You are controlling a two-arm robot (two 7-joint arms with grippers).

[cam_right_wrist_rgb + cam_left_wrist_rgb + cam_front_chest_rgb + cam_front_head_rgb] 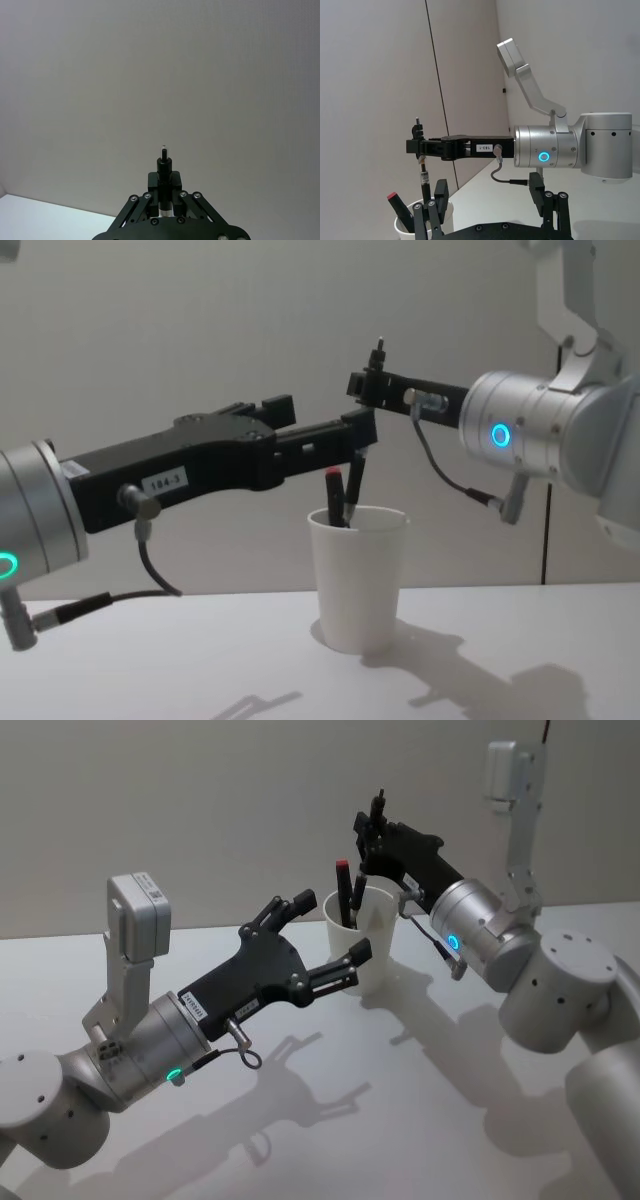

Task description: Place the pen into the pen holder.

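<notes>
The white paper-cup pen holder stands on the table in the middle. My right gripper hangs above its mouth, shut on a black pen held upright, whose lower end dips inside the rim. In the chest view the pen reaches from the right gripper into the pen holder. A red-capped pen leans inside the cup. My left gripper is open just left of the cup, holding nothing. The left wrist view shows the pen from the side.
The white table stretches around the cup, with a plain wall behind. The right arm's silver body sits to the cup's right, and the left arm's body is at the near left.
</notes>
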